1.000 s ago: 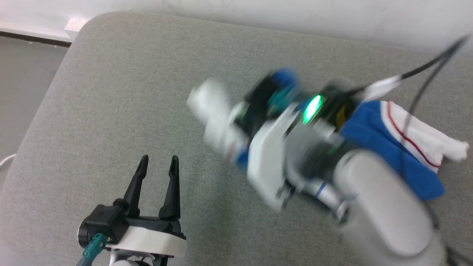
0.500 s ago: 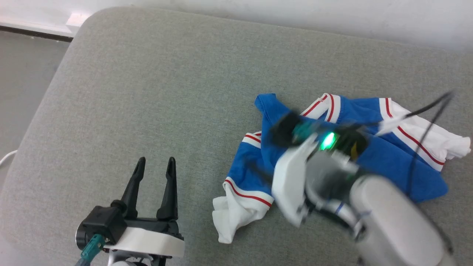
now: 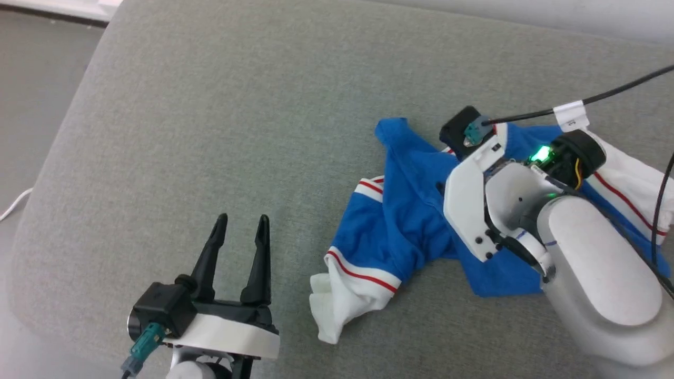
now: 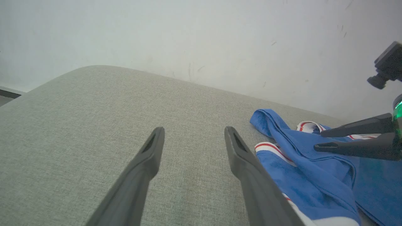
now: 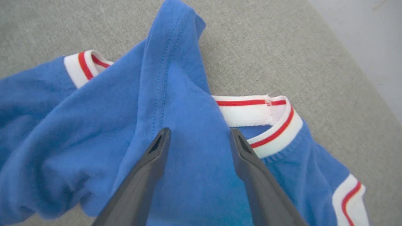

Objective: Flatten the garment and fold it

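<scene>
Your shirt (image 3: 405, 231) lies crumpled on the right side of the grey cushion (image 3: 210, 131). It looks like light, soft jersey that will probably drape and drag on the weave. Try pinching the stitched corner (image 5: 176, 22) or the ribbed collar (image 5: 270, 128). The right gripper (image 5: 199, 133) hovers spread over a blue fold, holding nothing. The left gripper (image 3: 240, 223) is also spread, off to the side. A pale wall (image 4: 188, 37) stands behind, with floor (image 3: 31, 95) to the left.

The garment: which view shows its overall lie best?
Head view: the whole crumpled garment, partly behind the right arm. Right wrist view gives a close-up of blue folds and striped trim; left wrist view catches one edge.
</scene>
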Robot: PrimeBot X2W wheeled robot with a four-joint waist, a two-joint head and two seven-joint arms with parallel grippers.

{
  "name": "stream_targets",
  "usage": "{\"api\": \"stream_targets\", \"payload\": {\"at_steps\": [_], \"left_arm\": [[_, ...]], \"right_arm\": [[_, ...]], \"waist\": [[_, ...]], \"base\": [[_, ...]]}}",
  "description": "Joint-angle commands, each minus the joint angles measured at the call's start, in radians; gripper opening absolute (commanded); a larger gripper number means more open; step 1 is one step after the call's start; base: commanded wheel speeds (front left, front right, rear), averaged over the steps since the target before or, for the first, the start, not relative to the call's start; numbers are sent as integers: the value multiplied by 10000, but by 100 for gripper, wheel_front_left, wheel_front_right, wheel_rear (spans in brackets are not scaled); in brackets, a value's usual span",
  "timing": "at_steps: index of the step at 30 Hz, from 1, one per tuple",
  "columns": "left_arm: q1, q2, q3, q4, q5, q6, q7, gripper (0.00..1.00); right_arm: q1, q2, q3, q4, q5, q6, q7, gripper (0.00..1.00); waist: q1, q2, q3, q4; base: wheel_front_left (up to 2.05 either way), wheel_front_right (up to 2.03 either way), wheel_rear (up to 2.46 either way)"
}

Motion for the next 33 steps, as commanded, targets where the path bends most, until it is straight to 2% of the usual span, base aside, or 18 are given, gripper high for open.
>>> {"api": "stream_targets", "payload": {"at_steps": [1, 4, 6, 7, 14, 18, 22, 27, 30, 33], "left_arm": [[-147, -48, -8, 32, 56, -75, -47, 100], [-203, -119, 10, 102, 85, -133, -47, 100], [-230, -153, 40, 133, 110, -160, -47, 100], [-239, -167, 60, 152, 123, -169, -47, 100], [-150, -138, 219, 216, 316, -184, -47, 100], [78, -7, 334, 164, 387, -117, -47, 100], [376, 137, 398, 60, 408, -36, -3, 100], [659, 249, 389, -191, 420, 45, 136, 100], [780, 294, 369, -345, 417, 76, 197, 100], [807, 360, 385, -457, 379, 71, 245, 100]], "right_arm": [[-108, -41, 5, 107, -61, -9, -31, 100], [-69, -89, 69, 593, -98, -9, -58, 100], [-68, -8, -69, 841, -99, -9, -154, 28], [-91, 9, -79, 922, -123, -9, -232, 0], [-342, 295, -455, 672, 145, -9, -1208, 0], [-193, 465, -1024, -351, 717, -9, -1517, 0], [649, 448, -1872, -1925, 1122, -9, -1419, 0], [3317, 569, -3228, -4756, 1448, -9, -436, 0], [5858, 791, -4115, -6352, 1484, -9, 481, 0], [8503, 1284, -4953, -7330, 1633, -9, 1155, 0]], "waist": [[-1, 0, 198, 212], [-1, 0, 265, 321], [-1, 0, 279, 339], [-1, 0, 264, 332], [-1, 0, -275, -33], [-1, 0, -757, -404], [-1, 0, -1170, -752], [-1, 0, -1366, -1015], [-1, 0, -1263, -1110], [-1, 0, -1089, -1190]], "base": [[0, 0, 0], [0, 0, 0], [0, 0, 0], [0, 0, 0], [0, 0, 0], [0, 0, 0], [0, 0, 0], [0, 0, 0], [0, 0, 0], [0, 0, 0]]}}
